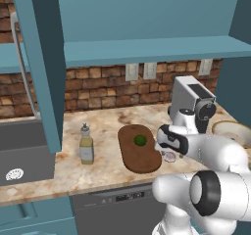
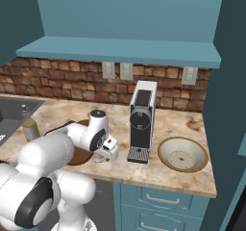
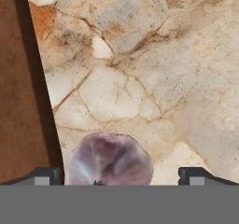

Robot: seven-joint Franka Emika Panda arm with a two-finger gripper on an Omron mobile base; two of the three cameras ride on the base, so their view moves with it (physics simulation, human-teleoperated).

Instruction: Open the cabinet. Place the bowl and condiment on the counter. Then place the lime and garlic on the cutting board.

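**Garlic between spread fingers, off the board**

The gripper (image 3: 119, 178) hangs low with its fingers spread wide, holding nothing. The garlic (image 3: 109, 160) lies on the table (image 3: 177, 78) directly below, between the fingertips, just beside the cutting board (image 3: 21, 101) edge (not on it). The lime (image 1: 140, 140) already sits on the board. A straight descent and closing should capture the bulb.

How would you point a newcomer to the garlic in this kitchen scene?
Find the marbled counter under the teal cabinet, then the dark oval cutting board with the lime on it. The garlic lies on the stone just off the board's right edge, between the tips of the open gripper. It is the only pale, purple-streaked bulb there.
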